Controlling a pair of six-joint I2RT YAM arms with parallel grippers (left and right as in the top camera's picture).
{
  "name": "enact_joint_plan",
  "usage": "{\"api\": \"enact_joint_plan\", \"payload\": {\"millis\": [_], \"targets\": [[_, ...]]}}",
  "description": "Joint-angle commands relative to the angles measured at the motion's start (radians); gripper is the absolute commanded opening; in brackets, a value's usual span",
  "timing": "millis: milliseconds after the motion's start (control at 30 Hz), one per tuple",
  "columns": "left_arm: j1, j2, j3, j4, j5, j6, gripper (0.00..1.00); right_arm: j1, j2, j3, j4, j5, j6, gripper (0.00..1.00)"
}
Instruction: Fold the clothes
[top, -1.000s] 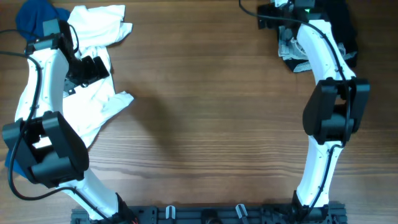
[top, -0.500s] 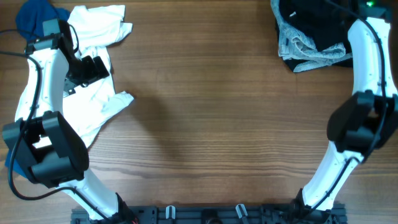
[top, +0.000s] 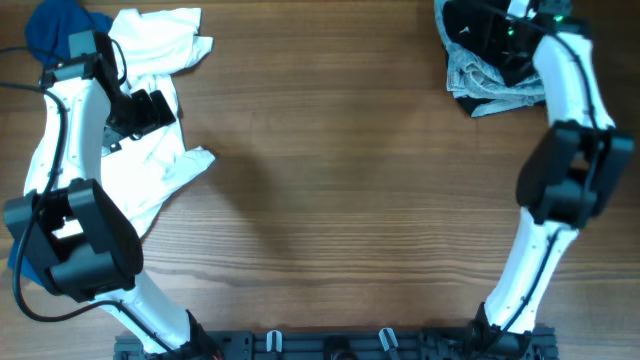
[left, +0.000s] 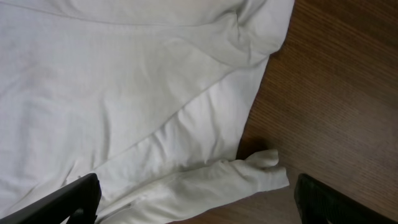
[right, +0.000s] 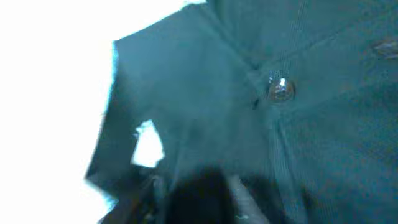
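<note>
**Item 1:** crumpled white cotton shirt (top: 150, 150), far left on the brown wooden desk (top: 350, 200).
- Handling: judged light, limp and not slippery.
- Hold: best taken at a hem corner or the sleeve end (left: 261, 174) lying on bare wood.
- Left pincer (left: 196, 199): spread wide above it, empty.

**Item 2:** dark buttoned garment (right: 298, 124) atop a grey-and-black clothes heap (top: 490, 80), far right.
- Right pincer (top: 492, 40): close view blurred and overexposed, so its opening cannot be told.

**Item 3:** blue cloth (top: 55, 25), far left corner, partly hidden by the arm.
</note>
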Motion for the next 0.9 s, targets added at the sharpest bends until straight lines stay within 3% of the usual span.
{"api": "enact_joint_plan", "payload": {"millis": [0, 300, 400, 567, 633, 700, 867], "targets": [[0.005, -0.020, 0.010, 0.002, -0.009, 0.013, 1.00, 0.002, -0.416, 0.041, -0.095, -0.077, 0.019, 1.00], [0.005, -0.020, 0.010, 0.002, -0.009, 0.013, 1.00, 0.002, -0.991, 0.041, -0.051, -0.076, 0.020, 1.00], [0.005, -0.020, 0.010, 0.002, -0.009, 0.013, 1.00, 0.002, -1.172, 0.041, -0.120, -0.048, -0.018, 1.00], [0.005, -0.020, 0.010, 0.002, -0.009, 0.013, 1.00, 0.002, -1.260, -0.019, -0.265, -0.019, -0.089, 1.00], [0.005, -0.020, 0.010, 0.002, -0.009, 0.013, 1.00, 0.002, -1.304, -0.152, -0.218, -0.021, -0.075, 1.00], [0.005, -0.020, 0.010, 0.002, -0.009, 0.013, 1.00, 0.003, -1.386, -0.401, -0.071, -0.020, -0.012, 1.00], [0.005, -0.020, 0.010, 0.002, -0.009, 0.013, 1.00, 0.075, -1.676, -1.155, 0.486, -0.019, 0.044, 1.00]]}}
